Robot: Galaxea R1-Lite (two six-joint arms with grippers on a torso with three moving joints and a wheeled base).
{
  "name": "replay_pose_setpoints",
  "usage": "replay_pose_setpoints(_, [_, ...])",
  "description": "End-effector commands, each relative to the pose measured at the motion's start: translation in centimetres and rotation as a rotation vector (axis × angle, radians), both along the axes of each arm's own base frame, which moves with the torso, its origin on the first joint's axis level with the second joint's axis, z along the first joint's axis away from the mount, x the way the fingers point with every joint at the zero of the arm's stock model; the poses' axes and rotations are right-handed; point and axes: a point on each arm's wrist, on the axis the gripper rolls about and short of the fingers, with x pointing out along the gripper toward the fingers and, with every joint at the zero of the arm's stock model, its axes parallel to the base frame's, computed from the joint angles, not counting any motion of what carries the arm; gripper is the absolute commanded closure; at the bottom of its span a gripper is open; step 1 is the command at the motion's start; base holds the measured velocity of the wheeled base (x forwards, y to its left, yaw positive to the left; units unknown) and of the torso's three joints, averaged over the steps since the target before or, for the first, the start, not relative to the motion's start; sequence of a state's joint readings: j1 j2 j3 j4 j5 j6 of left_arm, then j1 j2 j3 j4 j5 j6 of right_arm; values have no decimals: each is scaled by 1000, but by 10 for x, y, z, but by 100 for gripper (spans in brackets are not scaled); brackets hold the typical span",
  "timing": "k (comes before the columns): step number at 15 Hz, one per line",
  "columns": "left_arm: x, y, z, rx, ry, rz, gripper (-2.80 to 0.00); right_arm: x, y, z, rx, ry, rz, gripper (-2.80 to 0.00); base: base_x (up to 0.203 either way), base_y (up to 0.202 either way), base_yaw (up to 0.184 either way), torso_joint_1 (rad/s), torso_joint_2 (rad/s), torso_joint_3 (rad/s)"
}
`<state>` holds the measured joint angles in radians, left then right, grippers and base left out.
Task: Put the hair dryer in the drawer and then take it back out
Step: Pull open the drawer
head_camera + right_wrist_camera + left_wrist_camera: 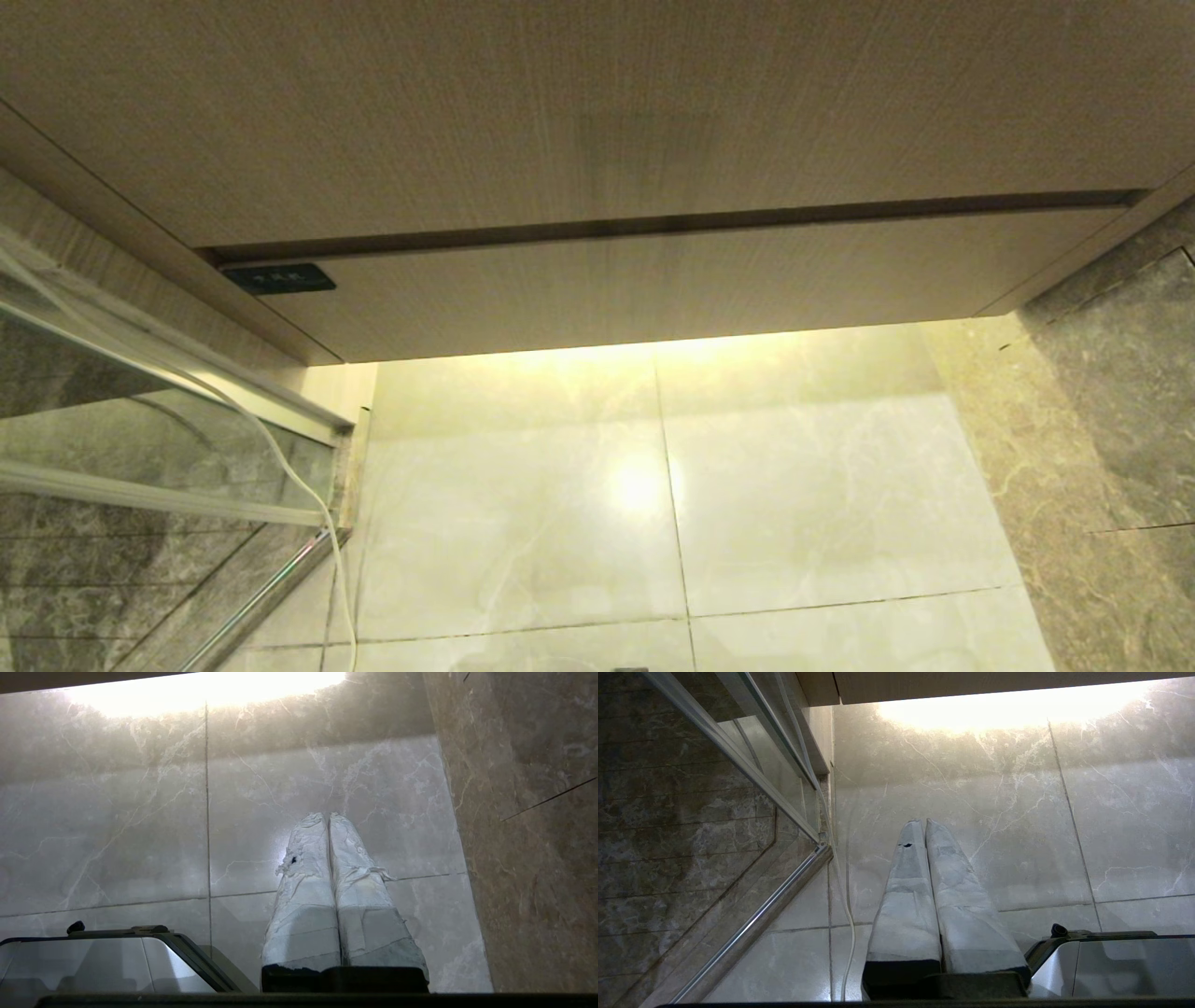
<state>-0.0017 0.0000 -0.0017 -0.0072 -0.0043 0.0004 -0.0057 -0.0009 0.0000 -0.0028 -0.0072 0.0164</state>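
- Your head camera looks down at the drawer (672, 280), a wide, shallow light-wood front that sits pushed in, flush beneath the taller wood panel (560, 112), with a dark gap between the two.
- You can see a small dark label (279, 277) at the left end of the drawer front.
- You cannot see the hair dryer in any view, so you cannot tell where it is.
- Your left gripper (923, 822) hangs over the pale marble floor tiles (794, 504), its tape-wrapped fingers pressed together with nothing between them.
- Your right gripper (325, 815) hangs the same way over the tiles, clenched on nothing, near the brown stone wall (528, 812) on the right.
- On your left, a glass shower screen (140, 448) stands with a thin white cord (299, 485) trailing down beside it.
- Light glows on the floor under the vanity.
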Motion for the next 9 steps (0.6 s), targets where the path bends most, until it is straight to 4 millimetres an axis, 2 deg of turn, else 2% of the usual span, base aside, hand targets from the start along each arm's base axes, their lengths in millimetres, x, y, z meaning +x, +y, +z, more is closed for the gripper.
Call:
replay_pose_setpoints(1, [0,0,0,0,1,0,0,0,0,0,0,1,0,0,0,0,0,0,0,0])
replay_pose_setpoints(9, [0,0,0,0,1,0,0,-1,0,1,-21,3,11,0,0,0,0,0,0,0])
